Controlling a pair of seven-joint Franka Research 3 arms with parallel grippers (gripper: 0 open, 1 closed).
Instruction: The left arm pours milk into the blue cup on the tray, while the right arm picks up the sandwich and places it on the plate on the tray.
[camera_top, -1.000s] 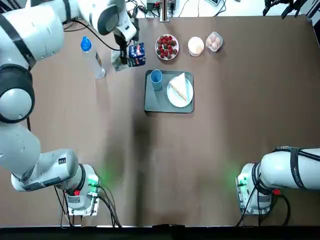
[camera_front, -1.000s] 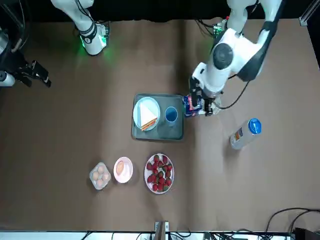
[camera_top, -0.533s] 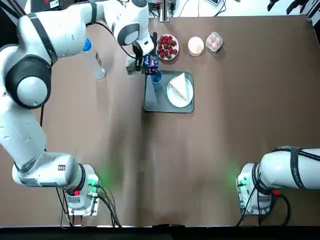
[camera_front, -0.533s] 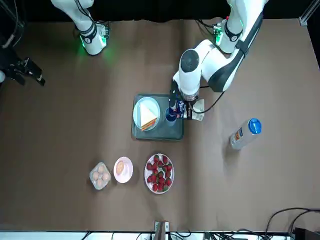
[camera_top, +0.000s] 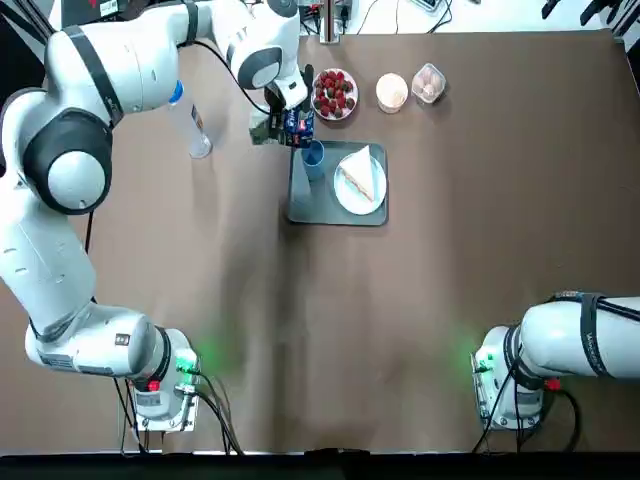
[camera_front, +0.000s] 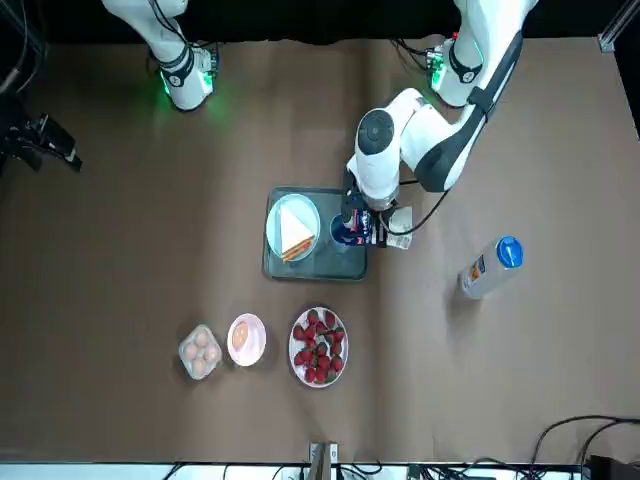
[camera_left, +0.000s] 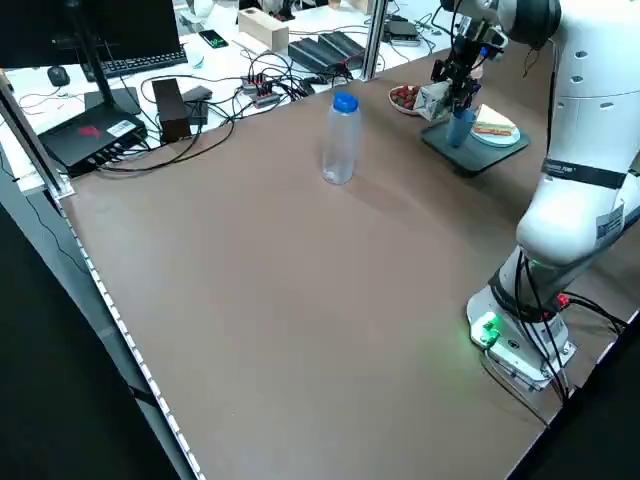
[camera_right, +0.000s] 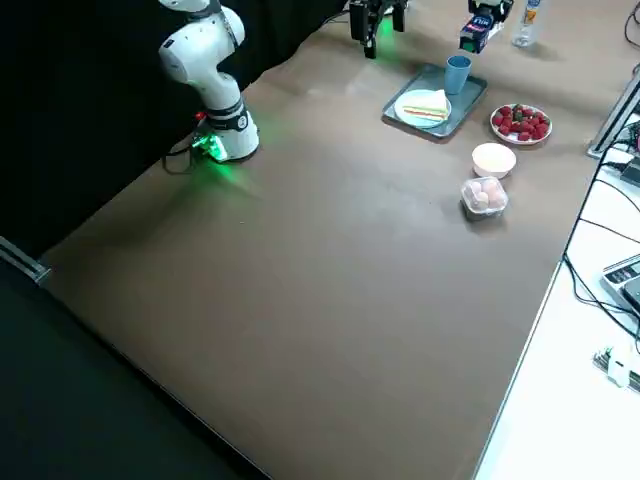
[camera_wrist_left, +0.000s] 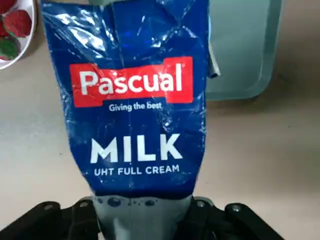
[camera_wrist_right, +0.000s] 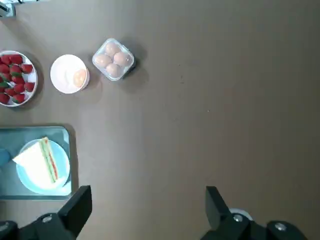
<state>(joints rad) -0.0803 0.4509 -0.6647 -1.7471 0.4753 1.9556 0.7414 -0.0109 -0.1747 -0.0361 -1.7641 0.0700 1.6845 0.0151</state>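
We are pinching the milk (camera_wrist_left: 135, 100) between the left gripper's (camera_wrist_left: 143, 215) fingers, holding it near the blue cup (camera_top: 313, 158) at the tray's (camera_top: 310, 208) far left corner. We are keeping the right gripper (camera_wrist_right: 149, 197) spread wide, toward the bench's (camera_top: 450, 250) right edge; the sandwich (camera_top: 358, 175) is lying on the plate (camera_top: 360, 209).

Top view: overhead, downward, robot's way; whole tray (camera_top: 300, 205) included. Front view: across the table, facing the robot; tray shared with top. Side views, left and right: raised, diagonal, from opposite sides; tray in both. Wrist views, two: left, close on milk carton (camera_wrist_left: 135, 120); right, farther off; strawberries (camera_wrist_right: 17, 80) shared.
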